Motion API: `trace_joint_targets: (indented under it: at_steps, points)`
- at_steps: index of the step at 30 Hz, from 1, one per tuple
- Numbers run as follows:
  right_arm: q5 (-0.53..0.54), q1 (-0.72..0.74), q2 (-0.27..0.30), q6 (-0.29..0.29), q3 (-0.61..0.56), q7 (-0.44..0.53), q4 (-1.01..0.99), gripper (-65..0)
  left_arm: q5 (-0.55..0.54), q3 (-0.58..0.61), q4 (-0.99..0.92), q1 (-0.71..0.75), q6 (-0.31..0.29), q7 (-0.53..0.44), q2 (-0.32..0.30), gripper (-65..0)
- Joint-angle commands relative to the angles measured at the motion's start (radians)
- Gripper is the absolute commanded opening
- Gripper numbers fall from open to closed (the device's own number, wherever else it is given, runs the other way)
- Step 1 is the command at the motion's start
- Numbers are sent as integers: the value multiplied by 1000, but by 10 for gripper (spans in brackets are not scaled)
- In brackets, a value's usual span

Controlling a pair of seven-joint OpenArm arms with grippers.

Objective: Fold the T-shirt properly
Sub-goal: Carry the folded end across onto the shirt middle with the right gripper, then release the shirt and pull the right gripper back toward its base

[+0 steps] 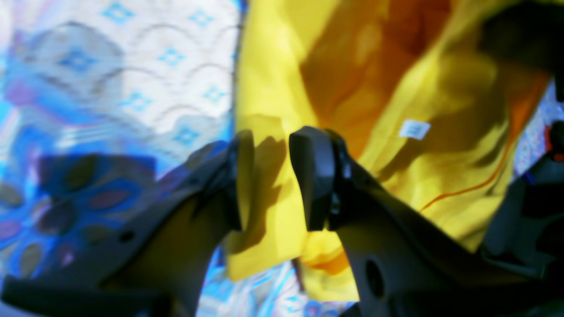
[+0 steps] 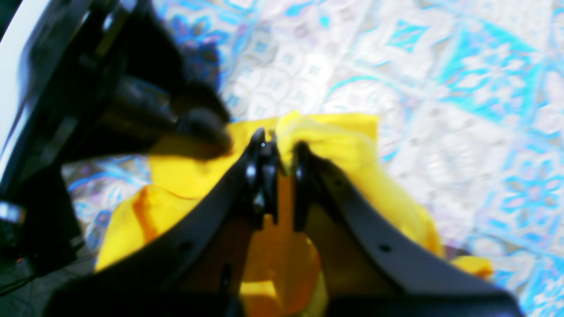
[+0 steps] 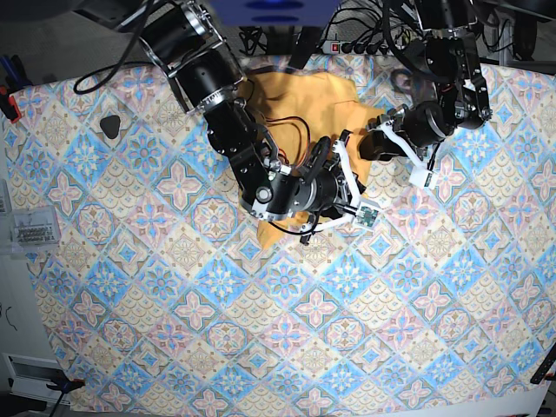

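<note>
Base view shows the yellow-orange soft-fabric T-shirt (image 3: 326,97) bunched in the upper centre of the frame, lying on the blue-and-pink tile-patterned cloth (image 3: 287,330) that covers the table. Both black arms reach over the garment. The right gripper (image 3: 346,187), at frame centre, sits at the garment's lower edge; the left gripper (image 3: 388,129), at upper right, sits at the garment's right edge. Right wrist view: the right gripper (image 2: 282,152) has its jaws drawn almost together with a bunched fold of the T-shirt (image 2: 343,149) pinched between them, the fabric bulging over the tips. Left wrist view: the left gripper (image 1: 269,176) has its jaws parted by a clear gap, and a flat yellow edge of the T-shirt (image 1: 273,79) runs between them; whether either pad presses the fabric cannot be told through the blur. A small white rectangular label (image 1: 414,129) shows on the crumpled fabric at centre right of that frame.
</note>
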Motion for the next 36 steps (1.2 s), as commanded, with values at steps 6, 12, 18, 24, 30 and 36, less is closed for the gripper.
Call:
trace_joint_targets:
  at_steps: [6,12,18,24,30,36]
  points:
    - [20,37,-15,2,5,66,-13,-639,-14,3,13,2,-4,-13,-6,-465]
    - [20,58,-15,2,7,83,-2,-640,-14,3,13,2,-4,-13,-6,-465]
    - [155,66,-15,2,90,119,3,-640,-13,-2,13,3,-4,-13,12,-465]
    - [239,85,-15,2,99,146,-95,-640,-13,3,13,3,-4,-13,14,-465]
    - [235,71,-15,2,96,291,-253,-636,-19,-3,15,3,-5,-13,14,-465]
    - [235,68,-15,2,102,412,-401,-608,-25,-3,18,10,-8,-13,14,-465]
